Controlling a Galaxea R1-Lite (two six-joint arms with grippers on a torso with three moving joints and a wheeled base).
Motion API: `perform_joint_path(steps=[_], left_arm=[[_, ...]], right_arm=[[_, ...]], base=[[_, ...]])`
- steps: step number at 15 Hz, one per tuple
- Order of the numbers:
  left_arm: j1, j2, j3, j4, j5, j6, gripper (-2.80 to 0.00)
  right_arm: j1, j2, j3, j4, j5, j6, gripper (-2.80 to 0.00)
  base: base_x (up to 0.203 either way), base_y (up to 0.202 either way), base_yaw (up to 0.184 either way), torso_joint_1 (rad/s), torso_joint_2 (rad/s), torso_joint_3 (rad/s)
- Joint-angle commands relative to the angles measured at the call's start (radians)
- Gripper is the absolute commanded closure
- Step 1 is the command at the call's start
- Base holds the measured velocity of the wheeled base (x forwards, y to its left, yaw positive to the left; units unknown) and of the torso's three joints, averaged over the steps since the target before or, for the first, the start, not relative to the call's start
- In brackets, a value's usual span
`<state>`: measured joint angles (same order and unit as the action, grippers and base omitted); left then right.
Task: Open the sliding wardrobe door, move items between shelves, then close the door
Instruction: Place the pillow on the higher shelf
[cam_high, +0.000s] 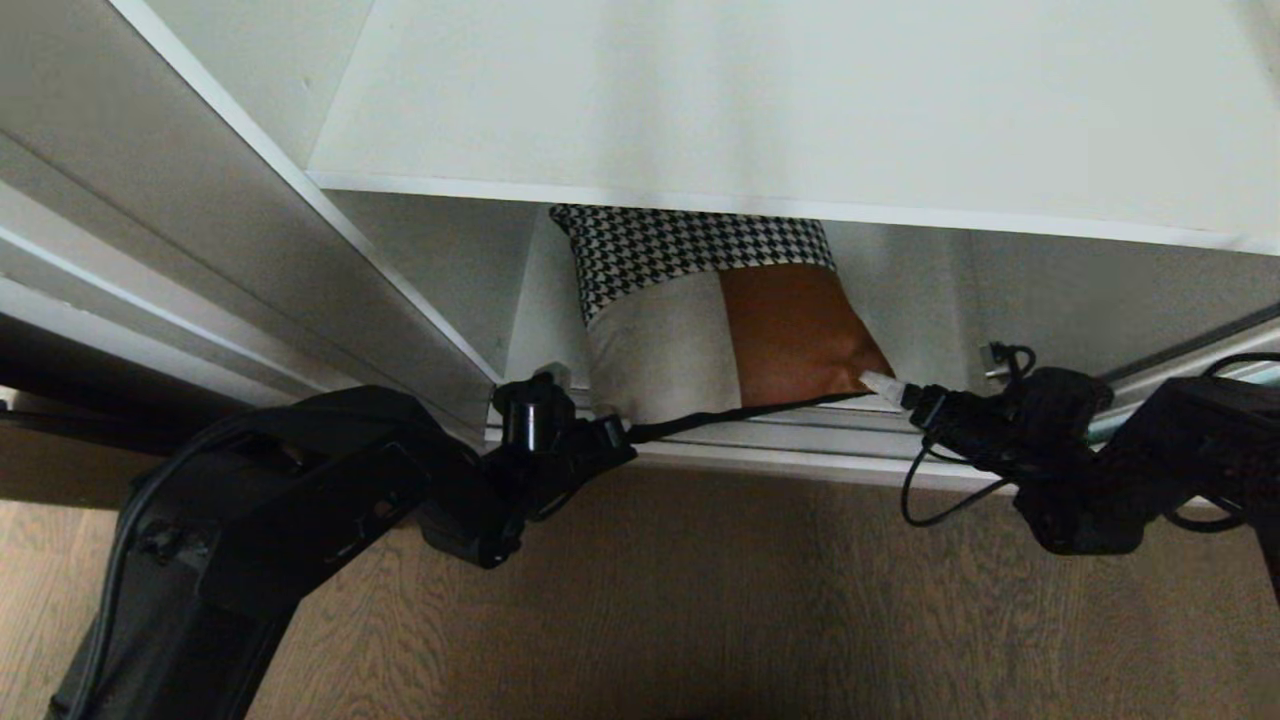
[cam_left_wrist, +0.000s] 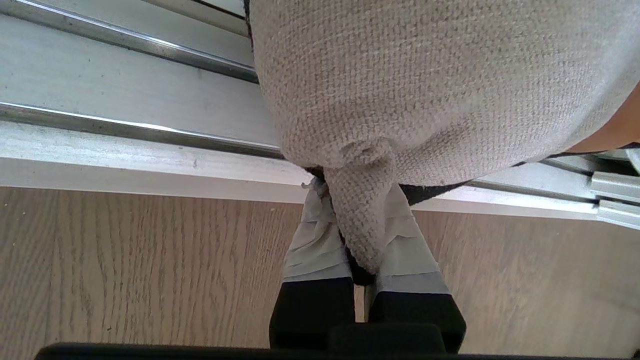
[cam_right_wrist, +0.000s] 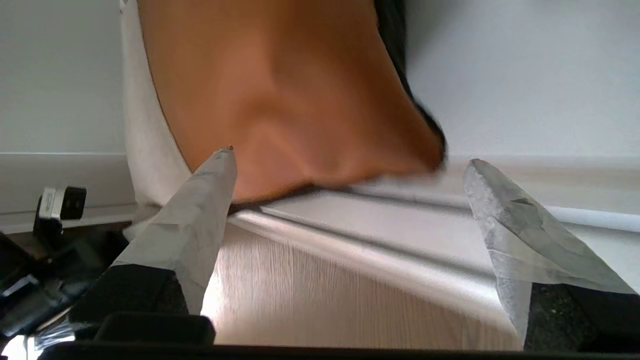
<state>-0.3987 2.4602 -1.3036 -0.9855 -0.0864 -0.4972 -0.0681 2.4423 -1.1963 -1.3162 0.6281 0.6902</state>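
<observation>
While the left gripper (cam_left_wrist: 362, 250) pinches one lower corner of the cushion (cam_high: 700, 320), the right gripper (cam_right_wrist: 350, 165) hangs spread wide beside the brown corner. Held at one point, the cushion, low in the wardrobe, could sag or snag on the door tracks (cam_left_wrist: 125, 130). Headroom under the shelf (cam_high: 800, 100) looks tight, probably.

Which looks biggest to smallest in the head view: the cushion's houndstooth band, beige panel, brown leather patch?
1. Houndstooth band, though the shelf above hides its upper part.
2-3. Beige panel and brown leather patch: too alike to rank; the leather sags toward its lower corner.
</observation>
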Motion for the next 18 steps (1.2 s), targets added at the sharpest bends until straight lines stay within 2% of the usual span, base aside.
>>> perform_joint_path(steps=[1, 7, 18], left_arm=[[0.0, 0.0, 0.003, -0.01, -0.001, -0.003, 0.0], [0.0, -0.003, 0.029, -0.035, 0.0, -0.001, 0.0], [0.0, 0.002, 0.03, -0.035, -0.001, -0.001, 0.0]], right_arm=[[0.004, 0.069, -0.075, -0.01, 0.0, 0.005, -2.8], [0.01, 0.117, -0.218, -0.007, -0.065, 0.005, -2.8], [0.01, 0.117, -0.289, 0.027, -0.065, 0.009, -2.8]], base=[[0.0, 0.0, 0.0, 0.0, 0.0, 0.0], [0.0, 0.0, 0.0, 0.0, 0.0, 0.0], [0.0, 0.0, 0.0, 0.0, 0.0, 0.0]])
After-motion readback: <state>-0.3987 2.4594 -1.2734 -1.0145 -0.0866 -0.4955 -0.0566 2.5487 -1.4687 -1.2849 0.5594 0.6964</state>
